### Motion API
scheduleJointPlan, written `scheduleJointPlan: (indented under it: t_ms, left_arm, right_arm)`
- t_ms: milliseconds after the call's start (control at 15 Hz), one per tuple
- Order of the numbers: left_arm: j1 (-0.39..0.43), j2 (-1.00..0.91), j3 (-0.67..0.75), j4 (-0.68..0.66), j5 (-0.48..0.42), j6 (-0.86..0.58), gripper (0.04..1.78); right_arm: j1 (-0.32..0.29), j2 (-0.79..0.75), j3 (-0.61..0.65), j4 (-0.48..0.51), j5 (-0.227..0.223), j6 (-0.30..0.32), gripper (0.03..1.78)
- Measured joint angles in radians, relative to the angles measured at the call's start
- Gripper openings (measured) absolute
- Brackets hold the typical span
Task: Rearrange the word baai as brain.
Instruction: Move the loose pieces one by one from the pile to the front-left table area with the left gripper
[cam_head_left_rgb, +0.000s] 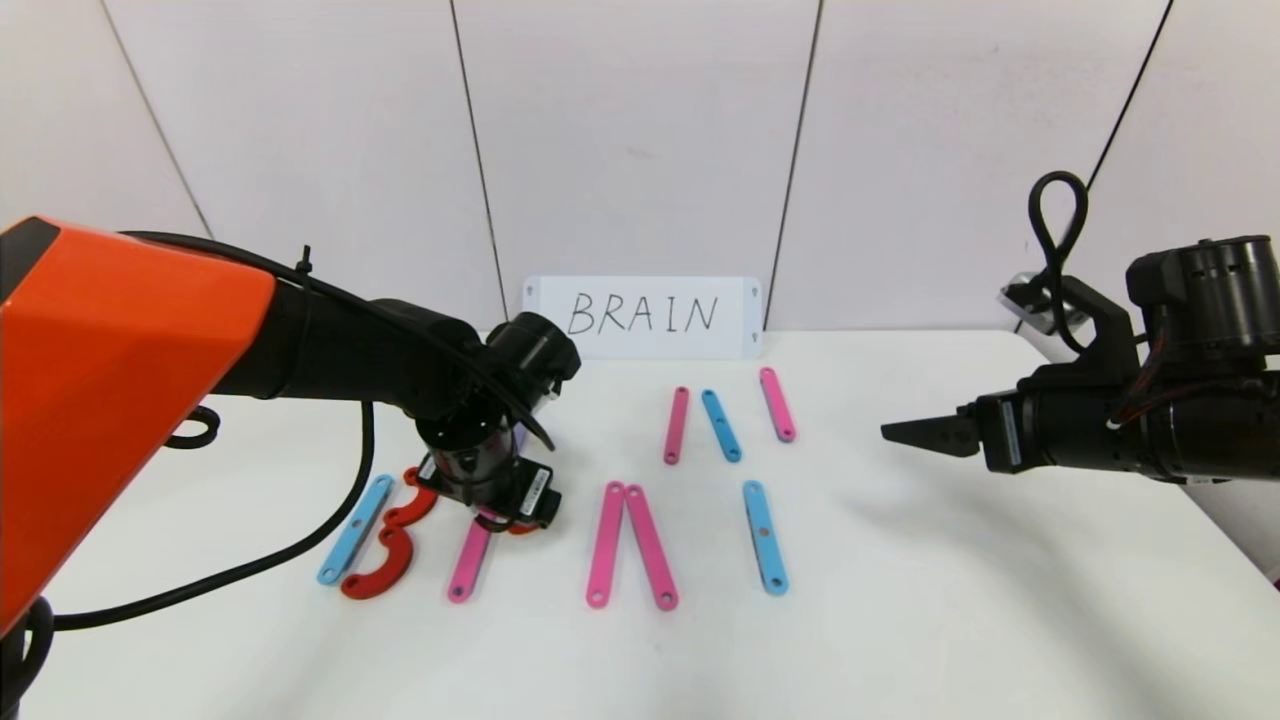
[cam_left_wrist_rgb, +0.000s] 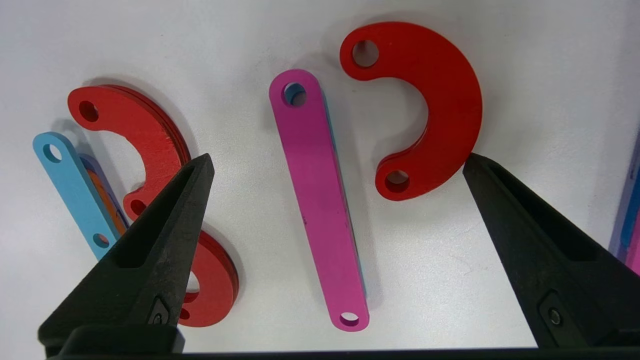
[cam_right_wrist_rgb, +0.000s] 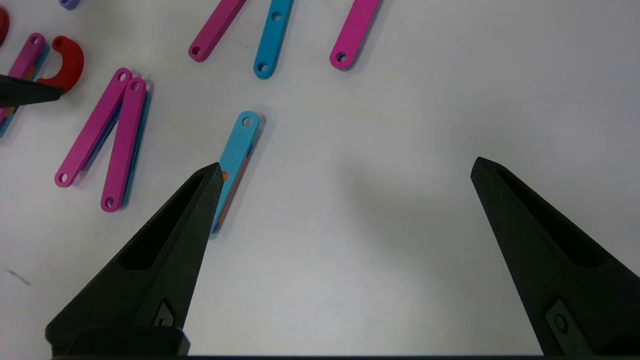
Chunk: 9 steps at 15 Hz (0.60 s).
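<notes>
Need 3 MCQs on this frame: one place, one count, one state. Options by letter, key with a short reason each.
1. Where does the left gripper hover?
A. over the white card
B. over the pink strip and red curve near the table's left
C. over the lone blue strip at the right

2. How many strips lie in the far row just in front of the white card?
A. one
B. three
C. five

3. How do the right gripper's fingers stand?
A. wide apart, holding nothing
B. shut on a blue strip
C. shut on a red curve

Key:
1 B: the left wrist view shows the pink strip and red curve between its fingers.
2 B: pink, blue, pink.
3 A: only bare table lies between them.
</notes>
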Motion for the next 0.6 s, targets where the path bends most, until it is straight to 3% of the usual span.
scheduleJointPlan:
  t_ms: [600]
  left_arm:
    - [0.001,-0.024,-0.004,-0.011,-0.007,-0.004,1.75]
  right_arm:
    - [0.0,0.003,0.0,0.0,0.0,0.0,1.74]
